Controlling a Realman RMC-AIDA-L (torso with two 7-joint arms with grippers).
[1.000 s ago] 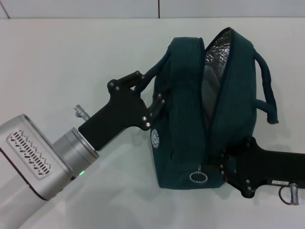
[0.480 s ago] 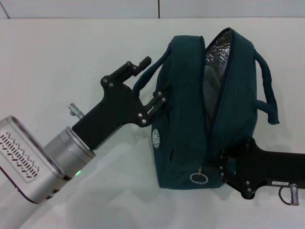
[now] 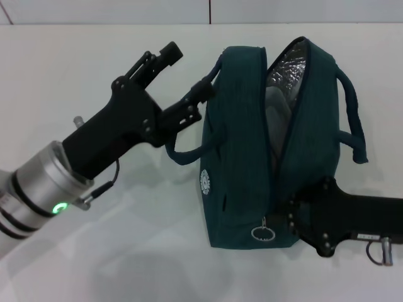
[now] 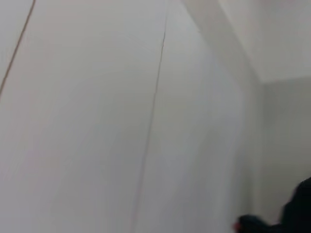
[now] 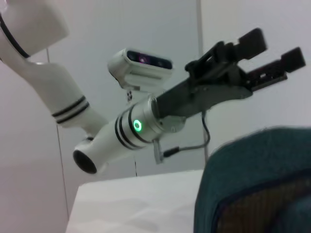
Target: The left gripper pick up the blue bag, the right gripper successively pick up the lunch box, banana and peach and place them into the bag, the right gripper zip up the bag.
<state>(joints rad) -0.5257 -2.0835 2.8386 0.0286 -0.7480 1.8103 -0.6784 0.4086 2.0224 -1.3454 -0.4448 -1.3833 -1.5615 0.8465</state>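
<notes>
Left claw (image 3: 186, 75) hangs at ten o'clock, fingers spread apart and holding nothing, one tip just beside the blue bag's (image 3: 242, 157) near handle. The bag lies mid-bench (image 3: 75, 63), zipper gaping, foil lining showing. At five o'clock, the right claw (image 3: 296, 217) presses the bag's corner; its grip I cannot tell.

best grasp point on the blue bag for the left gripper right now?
The near handle loop of the blue bag, which sags clear of the bag's side. Bring the left gripper, fingers open, down from above and the robot's left to pinch the rope. The right gripper sits against the bag's other end.
</notes>
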